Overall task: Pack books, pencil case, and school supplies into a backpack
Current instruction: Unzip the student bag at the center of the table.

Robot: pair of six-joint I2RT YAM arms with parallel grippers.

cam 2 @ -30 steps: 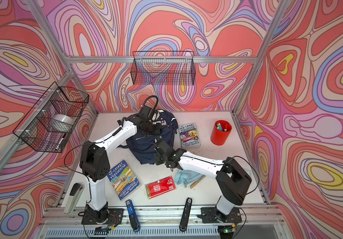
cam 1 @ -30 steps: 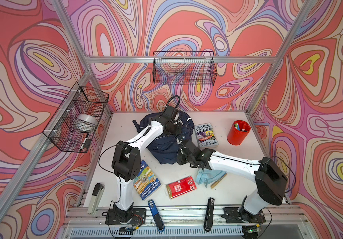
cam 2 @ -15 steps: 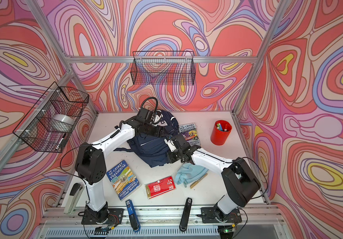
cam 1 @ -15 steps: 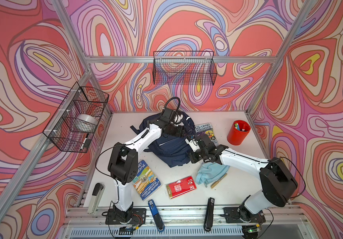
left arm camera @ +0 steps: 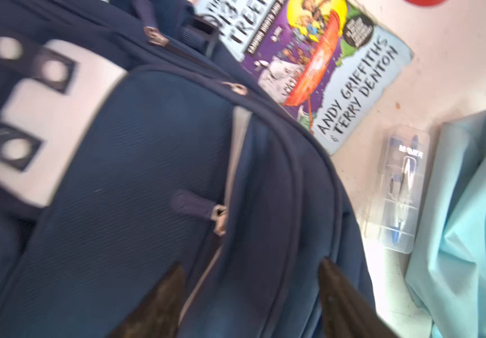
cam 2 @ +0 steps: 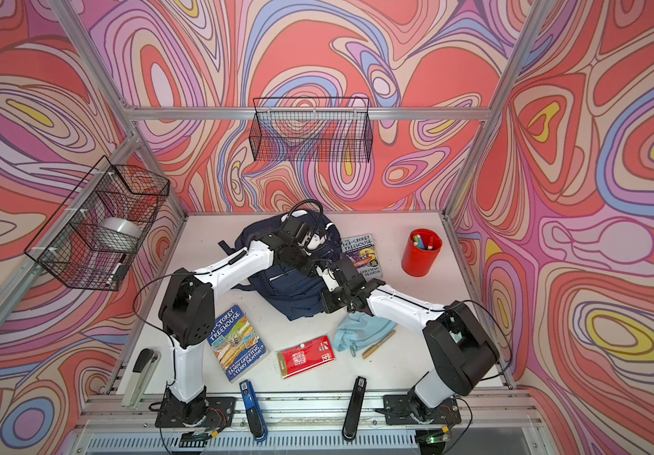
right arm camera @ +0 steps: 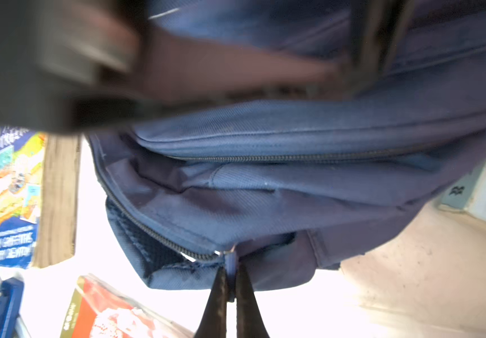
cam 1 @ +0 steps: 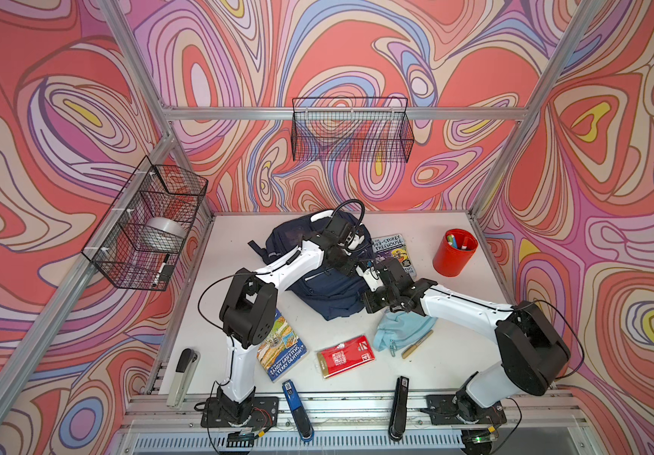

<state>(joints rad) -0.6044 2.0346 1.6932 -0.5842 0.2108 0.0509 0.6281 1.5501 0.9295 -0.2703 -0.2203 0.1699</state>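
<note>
Right at the tips of the right gripper [right arm camera: 231, 272], clamped tight, sits a zip pull [right arm camera: 230, 259] of the navy backpack [right arm camera: 294, 199]; left gripper [left arm camera: 250, 266] hovers spread apart over the bag's front, holding nothing.

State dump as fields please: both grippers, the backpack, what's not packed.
left gripper: open, over the backpack front
right gripper: shut on zipper pull
backpack: lying on the table
unpacked, on table: blue book, grey-purple book, pencil case, red packet, tan pen, clear packet
other: red cup of markers
</note>
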